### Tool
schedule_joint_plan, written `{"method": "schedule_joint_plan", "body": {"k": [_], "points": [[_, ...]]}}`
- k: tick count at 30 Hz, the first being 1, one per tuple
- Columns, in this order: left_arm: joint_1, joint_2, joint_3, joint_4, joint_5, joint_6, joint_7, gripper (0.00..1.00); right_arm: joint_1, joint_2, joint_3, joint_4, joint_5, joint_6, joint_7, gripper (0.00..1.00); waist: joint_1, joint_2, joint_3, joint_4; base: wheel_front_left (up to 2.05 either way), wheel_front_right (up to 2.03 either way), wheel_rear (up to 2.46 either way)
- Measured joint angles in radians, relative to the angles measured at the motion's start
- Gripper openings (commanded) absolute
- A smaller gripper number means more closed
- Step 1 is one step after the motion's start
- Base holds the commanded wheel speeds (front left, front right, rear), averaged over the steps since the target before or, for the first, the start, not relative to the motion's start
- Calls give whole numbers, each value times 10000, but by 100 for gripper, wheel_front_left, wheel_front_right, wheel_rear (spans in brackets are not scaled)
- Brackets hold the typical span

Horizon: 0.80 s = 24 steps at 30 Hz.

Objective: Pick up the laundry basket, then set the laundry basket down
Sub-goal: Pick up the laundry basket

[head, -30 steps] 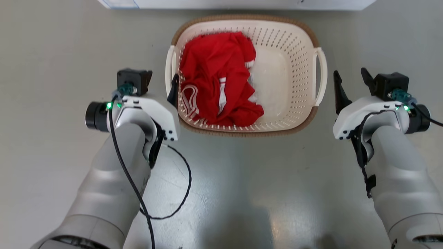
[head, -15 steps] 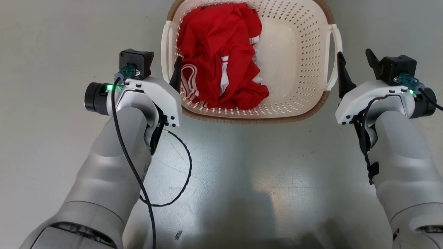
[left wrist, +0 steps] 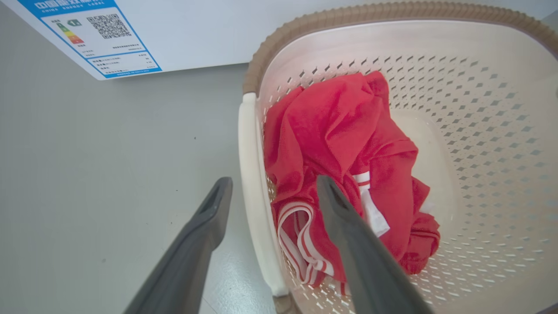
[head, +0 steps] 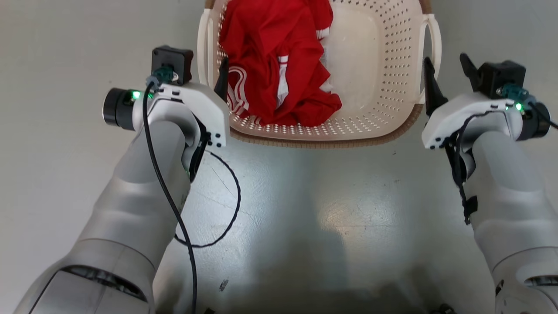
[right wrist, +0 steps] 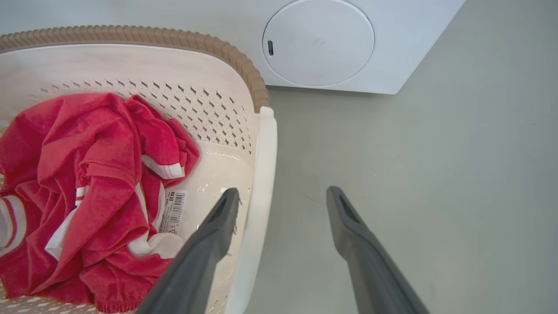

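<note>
The laundry basket (head: 383,87) stands on the floor, cream and perforated with a brown rim, and its far end is cut off by the top of the head view. A red garment (head: 270,52) with white stripes lies in its left half. My left gripper (head: 205,74) is open astride the left loop handle (left wrist: 250,174), one finger outside and one over the garment (left wrist: 340,131). My right gripper (head: 445,65) is open astride the right handle (right wrist: 263,174), with its inner finger inside the basket (right wrist: 130,65). Neither gripper clamps a handle.
A white washing machine (right wrist: 318,41) with a round door stands just beyond the basket, and an energy label (left wrist: 100,35) shows on it in the left wrist view. Grey floor (head: 322,218) lies around the basket. A black cable (head: 231,209) loops off my left arm.
The head camera has moved, so the basket sits higher and larger in the picture. Both grippers have come closer along the basket's sides. The right one now straddles its handle instead of standing beside it.
</note>
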Motion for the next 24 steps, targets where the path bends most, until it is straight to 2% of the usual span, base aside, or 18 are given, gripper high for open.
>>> {"method": "schedule_joint_plan", "body": {"k": [12,24], "points": [[-882,-4,-491,527,-92,44,0,100,-544,-21,121,165,249,0,0,100,0,0,748,12,0,0,0],[-1230,-6,-1045,696,-489,75,0,100,-797,-50,171,445,412,0,0,100,1,0,1018,140,0,0,0]]}}
